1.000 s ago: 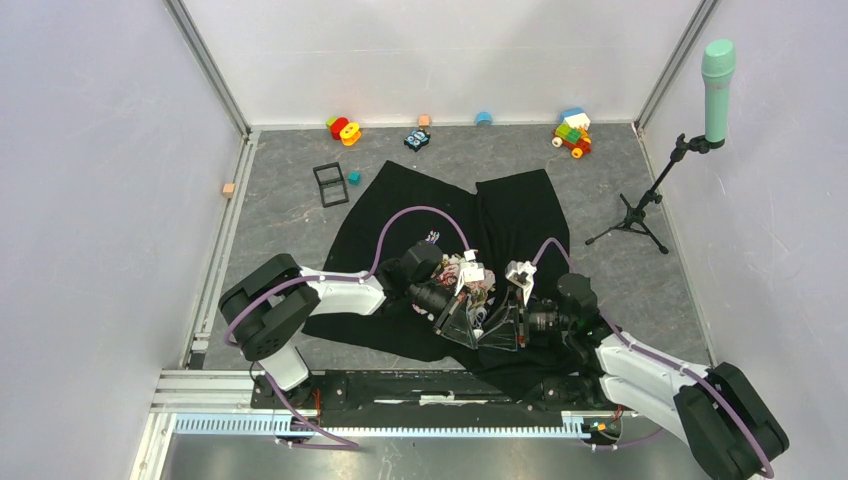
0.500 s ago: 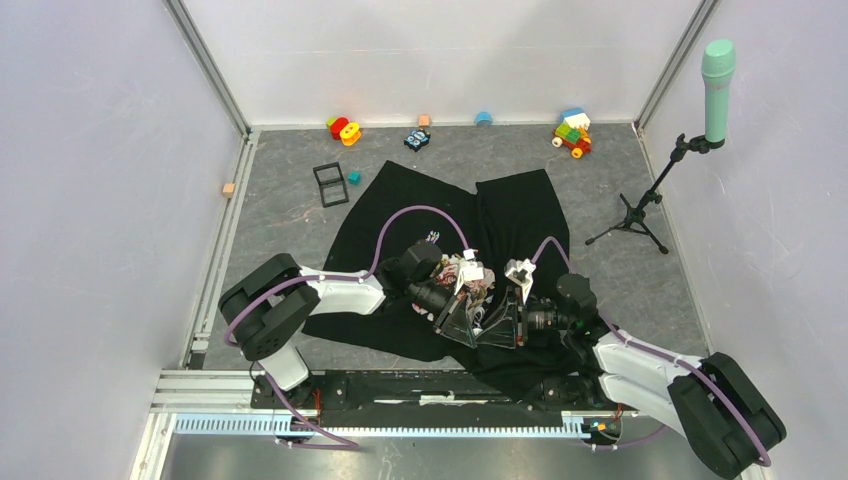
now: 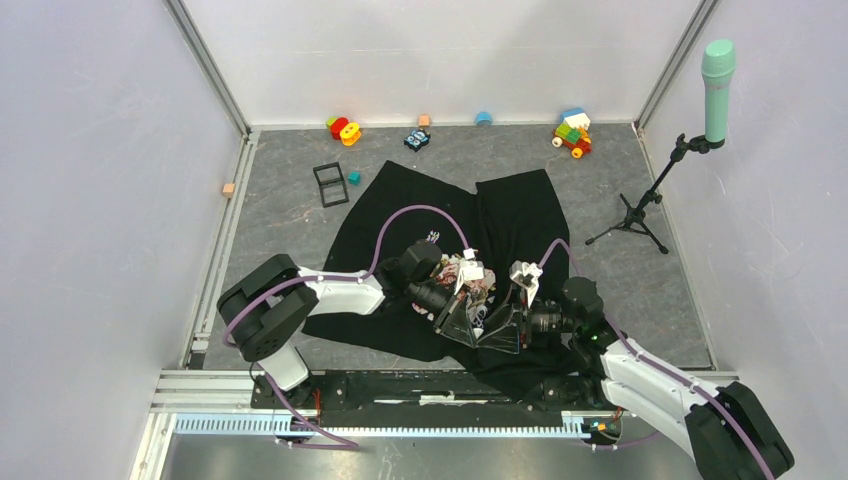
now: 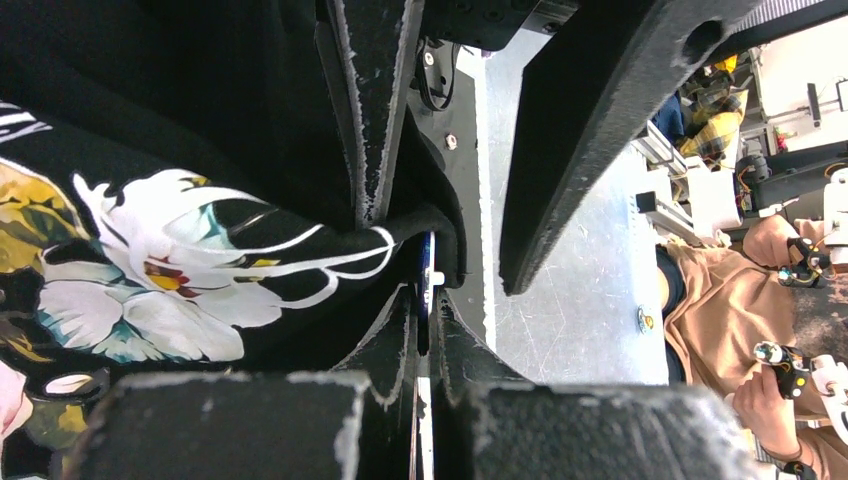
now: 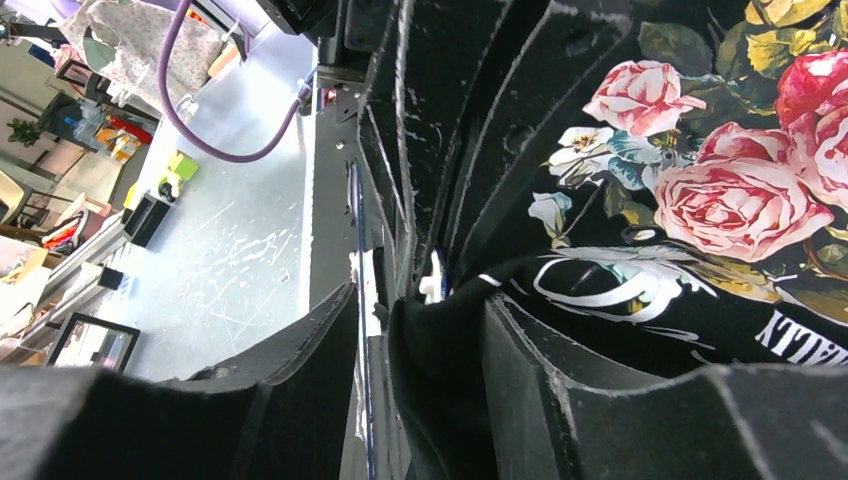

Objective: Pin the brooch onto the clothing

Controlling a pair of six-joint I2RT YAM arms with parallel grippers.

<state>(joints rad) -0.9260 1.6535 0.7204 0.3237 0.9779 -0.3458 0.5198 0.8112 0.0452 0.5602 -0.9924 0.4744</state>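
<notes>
Now the left gripper (image 4: 424, 325) is clamping the brooch (image 4: 430, 255) against the clothing (image 4: 200, 250). The right gripper (image 5: 420, 300) is straddling it, jaws apart.

The left gripper (image 3: 468, 322) and right gripper (image 3: 497, 326) meet nose to nose, a T-shirt (image 3: 510, 210) fold and the brooch (image 4: 430, 280) filling the gap. Bare desk (image 3: 290, 225) lies open at left; a microphone stand (image 3: 660, 178) blocks the right, toys (image 3: 572, 132) the far edge

A black T-shirt (image 3: 510, 210) lay spread over the grey table (image 3: 290, 215). Near its far left corner sat a black frame (image 3: 330, 184) and a teal cube (image 3: 354, 177); toys (image 3: 573, 133) lined the far edge.
</notes>
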